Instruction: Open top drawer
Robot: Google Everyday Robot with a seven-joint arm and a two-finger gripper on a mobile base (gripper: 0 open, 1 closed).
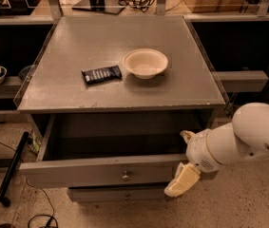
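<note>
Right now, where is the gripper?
In the camera view, the gripper is at lower right, at the right end of the open top drawer front, right of its brass knob.

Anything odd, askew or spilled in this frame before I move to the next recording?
Nothing stands out. The top drawer is pulled out and looks straight, the hand is at the right end of its front, and on the table the bowl stands upright beside a flat dark wrapped bar.
</note>
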